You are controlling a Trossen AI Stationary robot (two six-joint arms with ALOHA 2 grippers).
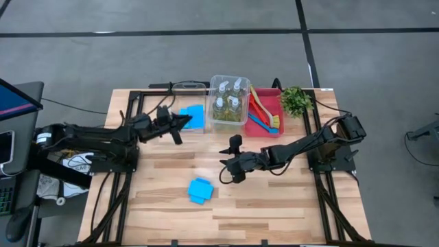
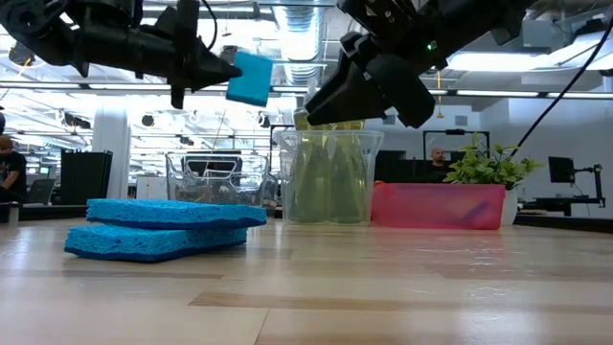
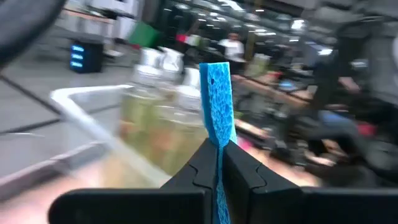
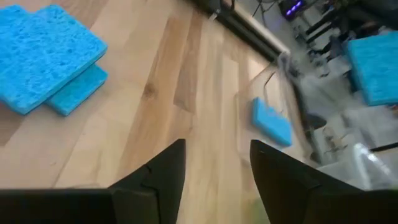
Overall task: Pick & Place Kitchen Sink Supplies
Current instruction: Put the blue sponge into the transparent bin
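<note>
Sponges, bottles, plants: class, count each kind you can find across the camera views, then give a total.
Blue sponges: 4
Clear bottles: 4
Plant: 1
Total: 9

Left claw (image 1: pixel 184 122) clamped, right claw (image 1: pixel 226 171) parted.

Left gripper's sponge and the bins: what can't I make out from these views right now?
- Clear bin: motion-blurred in the left wrist view.
- Brushes: hidden behind the red bin wall in the low view.
- Left gripper: its held sponge shows edge-on in the left wrist view; the high view shows blue, layers unclear.
</note>
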